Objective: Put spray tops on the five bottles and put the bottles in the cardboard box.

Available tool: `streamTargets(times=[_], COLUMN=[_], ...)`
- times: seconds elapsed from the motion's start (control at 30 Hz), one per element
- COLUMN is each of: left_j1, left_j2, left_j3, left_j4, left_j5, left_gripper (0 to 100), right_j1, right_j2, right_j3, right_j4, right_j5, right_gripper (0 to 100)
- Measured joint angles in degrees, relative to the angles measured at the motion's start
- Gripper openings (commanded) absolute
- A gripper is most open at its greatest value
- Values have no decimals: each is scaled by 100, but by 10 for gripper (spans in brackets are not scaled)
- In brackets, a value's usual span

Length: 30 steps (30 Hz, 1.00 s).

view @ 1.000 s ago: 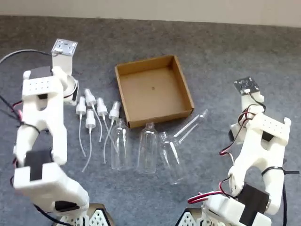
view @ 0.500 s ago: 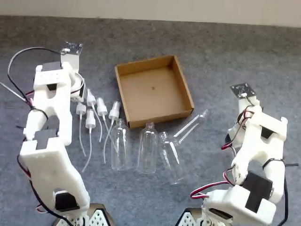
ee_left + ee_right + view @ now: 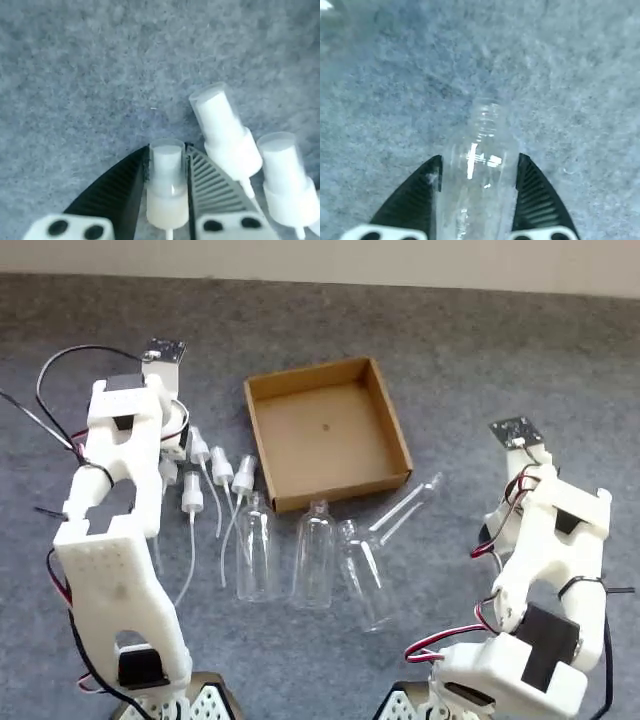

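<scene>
Left fingers (image 3: 122,182) pinching a spray top (image 3: 167,180) — cap outward, right fingers (image 3: 417,195) gripping a bottle (image 3: 480,185) lengthwise, neck outward

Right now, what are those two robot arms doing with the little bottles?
The left end effector is closed on one spray top, beside the other tops. The right end effector grips a clear bottle. Four more bottles lie in front of the cardboard box, none capped or boxed yet.

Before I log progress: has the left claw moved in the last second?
Yes. The left claw moved toward the box and now pinches a top.
</scene>
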Motion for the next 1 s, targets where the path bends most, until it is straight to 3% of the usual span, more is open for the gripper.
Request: streamTargets(times=[0.2,0.43,0.53,0.8,1.0], left_j1=[-97,-79,35,1081,2215], left_j2=[-624,-2620,-3569,-5776,-6620], left_j3=[9,9,9,9,9], left_j4=[44,501,536,545,70], left_j5=[264,264,264,264,290], left_gripper=[24,24,24,24,24], right_j1=[-18,-290,-862,-3147,-4290], right_j2=[-9,-897,-1565,-3446,-4703], right_j3=[-273,-695,-756,-686,862], right_j4=[0,0,0,-932,-2207], right_j5=[9,0,-176,-2031,-2866], right_gripper=[5,4,4,4,4])
